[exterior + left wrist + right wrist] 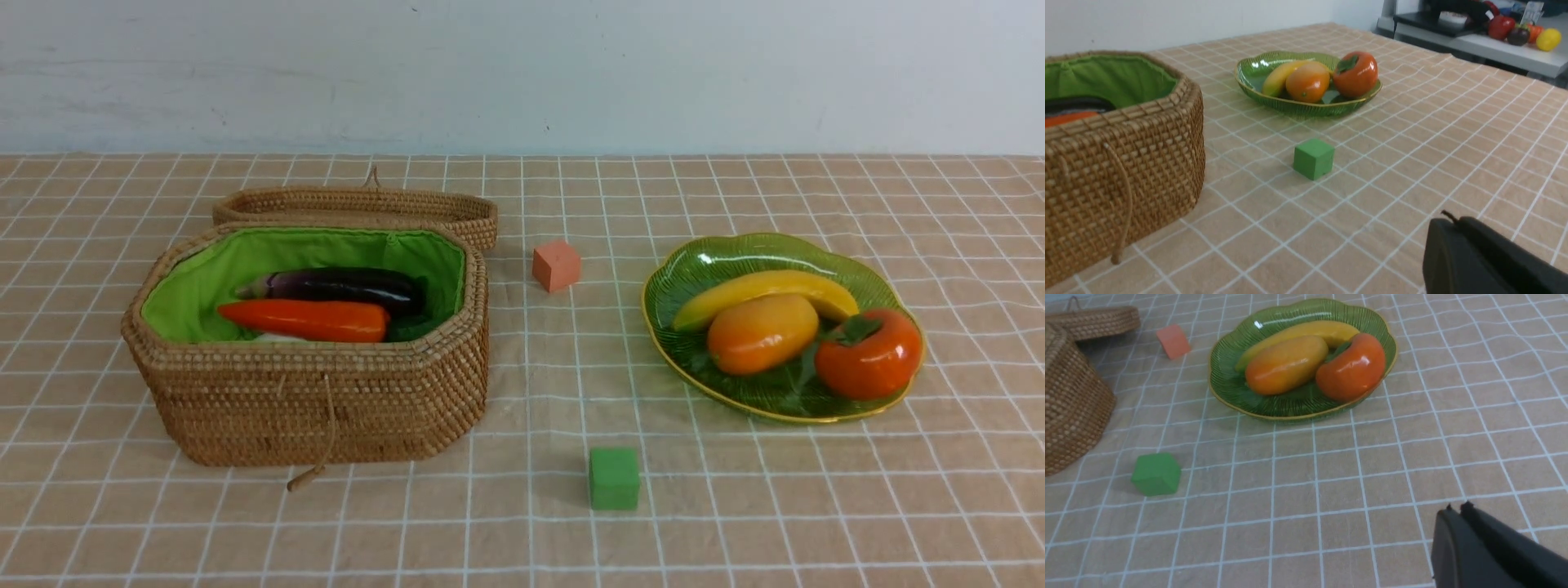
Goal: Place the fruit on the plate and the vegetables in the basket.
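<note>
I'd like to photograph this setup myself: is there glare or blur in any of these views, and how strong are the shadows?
Front view: sharp and evenly lit, with only a faint shadow under the green cube. Right wrist view: bright glare spots on the persimmon and the plate, and the dark fingers at the edge look soft. Left wrist view: glare on the persimmon, blurred shelf beyond the table.

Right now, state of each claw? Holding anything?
Left claw: shut, holding nothing.
Right claw: shut, holding nothing.
</note>
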Action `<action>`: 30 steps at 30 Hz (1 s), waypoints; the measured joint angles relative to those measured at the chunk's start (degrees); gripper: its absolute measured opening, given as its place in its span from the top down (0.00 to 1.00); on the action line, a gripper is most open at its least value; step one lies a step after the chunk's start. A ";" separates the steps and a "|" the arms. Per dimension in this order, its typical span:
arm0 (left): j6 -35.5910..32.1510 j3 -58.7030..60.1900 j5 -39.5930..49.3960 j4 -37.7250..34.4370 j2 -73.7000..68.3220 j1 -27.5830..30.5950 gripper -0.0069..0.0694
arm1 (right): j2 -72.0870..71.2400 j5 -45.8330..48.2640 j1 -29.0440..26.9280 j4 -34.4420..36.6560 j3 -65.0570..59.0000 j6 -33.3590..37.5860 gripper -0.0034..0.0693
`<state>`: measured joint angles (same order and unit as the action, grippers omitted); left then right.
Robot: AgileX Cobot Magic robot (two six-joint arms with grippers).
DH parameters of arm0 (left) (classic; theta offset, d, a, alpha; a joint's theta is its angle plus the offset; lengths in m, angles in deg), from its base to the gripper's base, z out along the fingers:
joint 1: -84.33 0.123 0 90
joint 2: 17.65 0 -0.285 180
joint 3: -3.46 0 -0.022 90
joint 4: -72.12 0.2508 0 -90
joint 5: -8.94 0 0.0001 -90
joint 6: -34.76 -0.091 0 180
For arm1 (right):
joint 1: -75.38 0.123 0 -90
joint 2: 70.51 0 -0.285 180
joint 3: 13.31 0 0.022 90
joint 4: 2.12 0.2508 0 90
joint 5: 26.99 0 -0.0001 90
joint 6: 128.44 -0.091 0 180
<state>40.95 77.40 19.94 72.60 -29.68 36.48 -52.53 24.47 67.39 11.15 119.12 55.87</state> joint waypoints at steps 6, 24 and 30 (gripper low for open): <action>0.00 0.02 3.06 0.00 0.00 0.00 0.93 | 0.00 -0.28 0.00 -1.84 -1.44 0.00 0.93; 0.00 0.07 3.94 -0.17 0.00 0.00 0.93 | -10.79 -28.64 7.05 -3.97 -30.46 1.44 0.97; 0.05 0.07 4.51 -0.17 0.00 0.00 0.93 | -10.82 -28.77 8.70 -3.89 -30.51 1.44 0.97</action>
<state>41.00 77.47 24.45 72.43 -29.68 36.48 -63.35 -4.30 76.09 7.26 88.61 57.31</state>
